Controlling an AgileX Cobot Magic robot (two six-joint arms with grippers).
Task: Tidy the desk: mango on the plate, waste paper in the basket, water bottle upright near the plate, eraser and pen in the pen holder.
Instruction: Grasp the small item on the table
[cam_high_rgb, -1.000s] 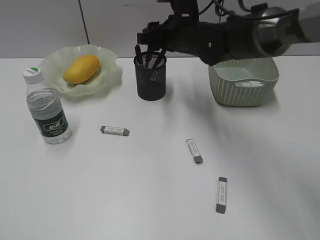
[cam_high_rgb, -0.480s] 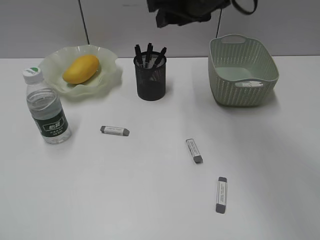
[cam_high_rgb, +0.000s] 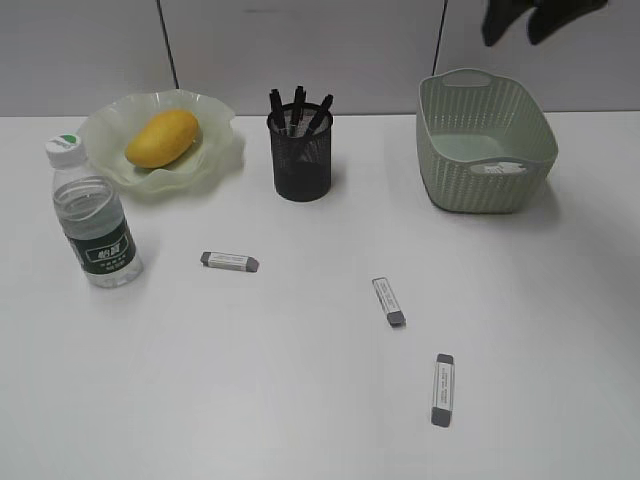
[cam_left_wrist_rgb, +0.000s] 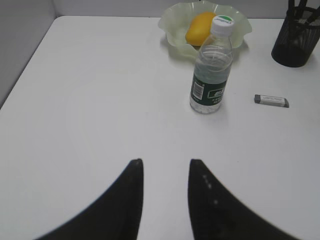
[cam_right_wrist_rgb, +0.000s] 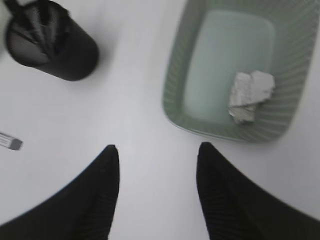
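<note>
The mango (cam_high_rgb: 162, 137) lies on the ruffled plate (cam_high_rgb: 215, 152). Beside the plate the water bottle (cam_high_rgb: 95, 215) stands upright. The black pen holder (cam_high_rgb: 301, 155) has three pens (cam_high_rgb: 298, 105) in it. Three erasers lie on the desk (cam_high_rgb: 229, 261) (cam_high_rgb: 389, 301) (cam_high_rgb: 443, 388). The waste paper (cam_right_wrist_rgb: 250, 95) sits inside the basket (cam_right_wrist_rgb: 172, 95). My right gripper (cam_right_wrist_rgb: 157, 147) hangs open and empty high over the desk between holder and basket, and shows at the top right in the exterior view. My left gripper (cam_left_wrist_rgb: 165, 162) is open and empty, well short of the bottle (cam_left_wrist_rgb: 212, 75).
The basket (cam_high_rgb: 485, 140) stands at the back right and the pen holder (cam_left_wrist_rgb: 295, 42) at the back middle. A grey wall runs behind the desk. The desk's left edge (cam_left_wrist_rgb: 30, 55) lies to the left of my left gripper.
My right gripper has lifted away from the pen holder and swung up and right to above the basket. The pens in the holder now show. The left gripper has not moved.
</note>
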